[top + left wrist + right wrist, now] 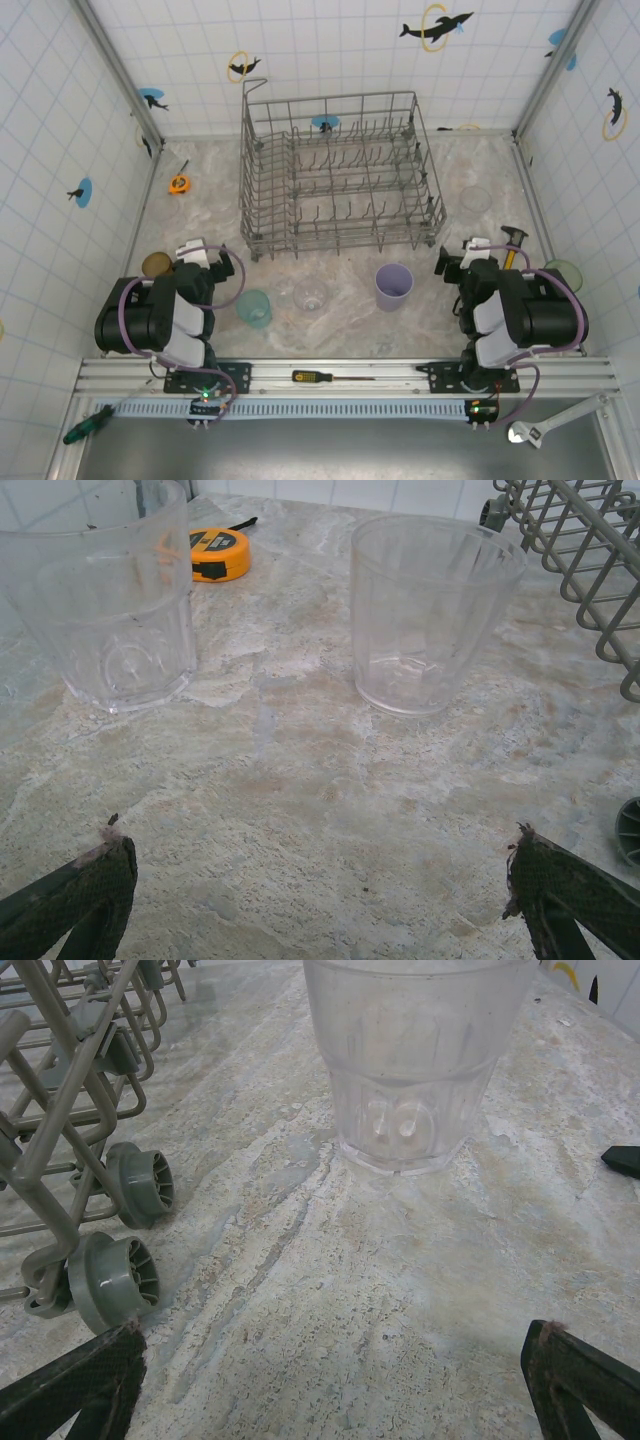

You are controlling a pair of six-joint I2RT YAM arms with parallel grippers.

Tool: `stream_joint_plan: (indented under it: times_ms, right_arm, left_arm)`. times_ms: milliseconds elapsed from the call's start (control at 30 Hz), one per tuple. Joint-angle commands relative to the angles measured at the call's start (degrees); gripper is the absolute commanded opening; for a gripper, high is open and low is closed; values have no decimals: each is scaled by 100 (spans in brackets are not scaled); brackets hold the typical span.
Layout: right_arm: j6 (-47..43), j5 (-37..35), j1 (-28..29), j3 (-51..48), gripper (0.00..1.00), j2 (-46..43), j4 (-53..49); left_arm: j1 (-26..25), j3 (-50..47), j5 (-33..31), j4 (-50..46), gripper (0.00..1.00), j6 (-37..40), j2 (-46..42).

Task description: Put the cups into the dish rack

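The grey wire dish rack [340, 175] stands at the back middle of the table with no cups in it. In front of it are a lavender cup [393, 286], a clear cup [311, 295] and a teal cup [253, 308]. An amber-brown cup [156, 265] sits far left, a pale green one [563, 272] far right, and another clear one [475, 198] right of the rack. My left gripper [208, 256] [325, 880] is open over bare table, with two clear cups [110, 590] [430, 610] ahead. My right gripper [455, 262] [330, 1380] is open, facing a clear cup [415, 1060].
An orange tape measure [178, 184] [218, 554] lies at the back left. A hammer [512, 245] lies by the right arm. The rack's wheels [110, 1280] stand left of my right gripper. A screwdriver [330, 377] lies on the front rail and a wrench in front of it, at the right corner.
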State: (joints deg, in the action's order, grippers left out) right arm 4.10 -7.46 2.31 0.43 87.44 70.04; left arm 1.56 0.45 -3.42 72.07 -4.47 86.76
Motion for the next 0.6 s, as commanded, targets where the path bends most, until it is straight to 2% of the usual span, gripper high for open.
stream_joint_plan:
  times_ms: [0, 100, 200, 367, 433, 567]
  right_arm:
    - [4, -13, 16, -16, 100, -58, 123]
    - [-1, -60, 23, -32, 100, -76, 142]
    - [27, -514, 150, -102, 100, -192, 207]
    - [-67, -1010, 365, -19, 100, -758, -389]
    - [-98, -1275, 466, 49, 100, -952, -650]
    - [-130, -1559, 585, 195, 100, -1244, -1104]
  left_arm:
    - [28, -15, 34, 44, 98, 67, -16]
    - [28, -23, 34, 52, 98, 63, -24]
    - [-17, -45, -74, 122, 98, 104, -29]
    - [-191, -87, -481, 132, 98, 181, -154]
    - [-212, 10, -620, -127, 97, 178, -292]
    - [-266, 527, -1023, -1344, 98, 62, -652]
